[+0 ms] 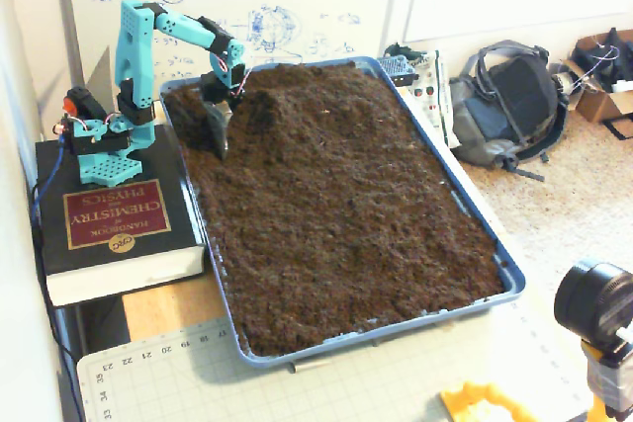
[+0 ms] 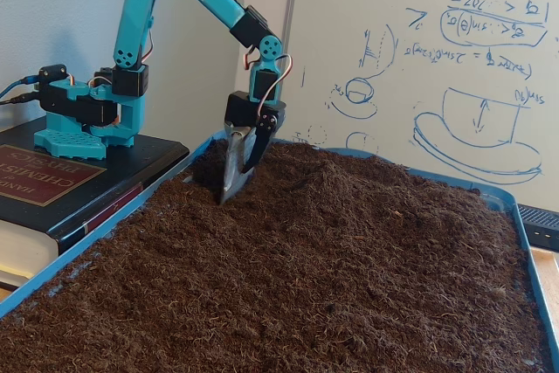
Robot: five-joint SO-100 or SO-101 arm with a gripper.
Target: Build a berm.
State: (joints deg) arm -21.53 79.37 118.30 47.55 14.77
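Flat loose soil (image 2: 332,286) across the lower frame, filling the blue tray (image 1: 509,279). Farther back, upper left in both fixed views: claw (image 2: 234,183) narrow around a grey blade (image 2: 233,168), tip sunk in the dirt. Just right of it, the berm (image 1: 282,106), a low dark mound. Crumbly, light, apt to slump and spill, so probably better pushed or scooped from the base than pinched. Thick book (image 1: 114,229) under the arm's base at left; whiteboard (image 2: 419,58) behind; backpack (image 1: 504,106) at right, clear of the work.
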